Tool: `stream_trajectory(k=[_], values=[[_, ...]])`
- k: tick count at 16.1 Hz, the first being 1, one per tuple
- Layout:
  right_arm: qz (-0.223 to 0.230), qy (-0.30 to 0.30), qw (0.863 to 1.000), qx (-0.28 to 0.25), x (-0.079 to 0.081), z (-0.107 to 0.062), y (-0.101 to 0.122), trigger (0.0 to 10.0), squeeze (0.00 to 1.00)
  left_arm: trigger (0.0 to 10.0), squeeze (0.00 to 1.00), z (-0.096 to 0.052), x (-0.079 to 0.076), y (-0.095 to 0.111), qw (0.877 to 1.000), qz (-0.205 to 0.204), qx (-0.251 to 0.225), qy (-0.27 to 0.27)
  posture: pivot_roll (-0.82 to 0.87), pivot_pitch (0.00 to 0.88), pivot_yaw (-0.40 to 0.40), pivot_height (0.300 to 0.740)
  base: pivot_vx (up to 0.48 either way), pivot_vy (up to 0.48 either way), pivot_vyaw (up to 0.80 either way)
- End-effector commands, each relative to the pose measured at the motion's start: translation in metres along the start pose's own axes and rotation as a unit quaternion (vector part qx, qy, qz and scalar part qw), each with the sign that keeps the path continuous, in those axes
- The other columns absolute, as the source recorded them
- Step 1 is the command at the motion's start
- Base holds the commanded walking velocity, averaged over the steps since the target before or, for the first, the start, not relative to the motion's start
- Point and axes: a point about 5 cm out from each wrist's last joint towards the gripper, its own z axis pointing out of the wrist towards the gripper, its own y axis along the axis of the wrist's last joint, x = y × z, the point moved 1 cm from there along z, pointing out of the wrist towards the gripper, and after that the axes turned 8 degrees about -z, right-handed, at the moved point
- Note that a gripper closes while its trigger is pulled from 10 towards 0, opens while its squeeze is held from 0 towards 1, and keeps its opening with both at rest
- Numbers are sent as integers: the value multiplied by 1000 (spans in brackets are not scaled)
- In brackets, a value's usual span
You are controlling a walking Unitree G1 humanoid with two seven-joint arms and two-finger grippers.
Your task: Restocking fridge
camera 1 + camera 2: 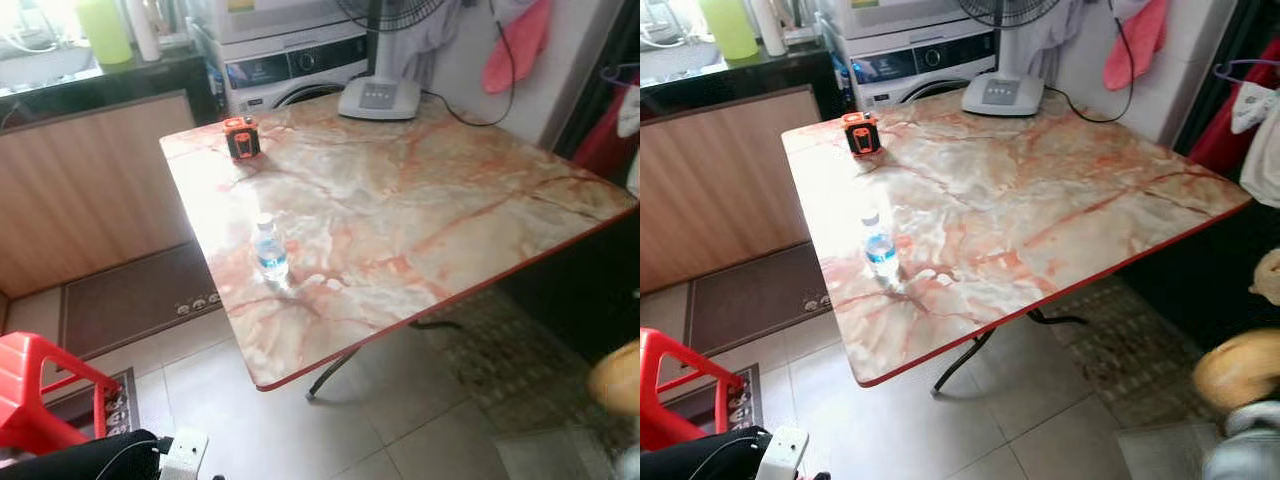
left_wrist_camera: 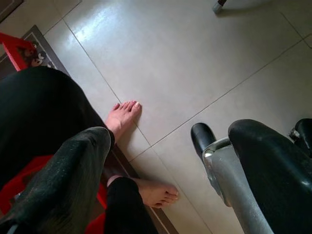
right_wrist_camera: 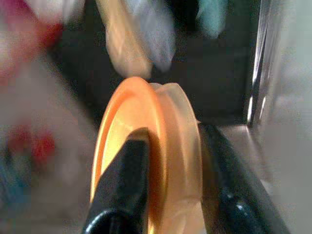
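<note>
A small water bottle [image 1: 269, 250] with a blue label stands upright on the marble-patterned table [image 1: 420, 200], near its left front edge. My right gripper [image 3: 170, 136] is shut on a round orange plastic item [image 3: 126, 107], one black finger on each side. That orange item [image 1: 1238, 368] appears blurred low at the right, off the table's right front corner. My left gripper [image 2: 170, 134] hangs open over the tiled floor with nothing between its fingers.
An orange-black tape measure [image 1: 241, 137] lies at the table's far left corner and a fan base [image 1: 379, 98] at the back. A washing machine [image 1: 295, 65] stands behind. A red stool [image 1: 40, 385] and a person's bare feet [image 2: 122, 117] are at my left.
</note>
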Motion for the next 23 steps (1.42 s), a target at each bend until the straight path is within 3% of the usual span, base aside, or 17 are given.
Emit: stream_trajectory(k=[1,3,4,5,6,7,8,9,13,19,23], values=[[-83,35,995,49,8,-7,-33,10000,0,10000,0,-1,1,-3,1000,3,6,0,-112,0,42,740,0,0,0],[-122,62,986,95,11,-17,-62,10000,0,10000,0,-1,1,-3,1000,-1,4,1,-111,0,42,740,0,0,0],[-166,87,972,140,13,-28,-88,10000,0,10000,0,0,0,-2,1000,-3,5,-1,-120,0,45,740,0,0,0],[-186,99,965,158,15,-33,-97,10000,0,10000,0,0,0,-2,1000,-3,5,-2,-122,0,45,740,0,0,0],[-261,141,933,203,17,-49,-123,10000,0,10000,0,0,0,-2,1000,-3,6,-3,-127,0,44,740,0,0,0],[-294,158,917,219,17,-56,-132,10000,0,10000,0,0,-1,-2,1000,-3,5,-4,-123,0,43,740,0,0,0],[-319,184,890,267,14,-74,-154,10000,0,10000,0,0,-1,-1,1000,-8,3,-4,-118,0,41,740,0,0,0],[-316,187,881,299,11,-85,-165,10000,0,10000,0,0,-2,-2,1000,-9,4,-3,-111,0,38,740,0,0,0],[-289,205,875,331,19,-101,-179,10000,0,10000,0,0,-1,-3,1000,-1,6,-5,-123,0,47,740,0,0,0],[-295,198,870,342,5,-93,-174,10000,0,10000,0,-1,0,-3,1000,11,9,-4,-115,0,45,740,0,0,-503],[-303,201,862,354,-3,-98,-178,10000,0,10000,0,-1,0,-5,1000,6,14,4,-112,0,42,740,0,-324,-783]])
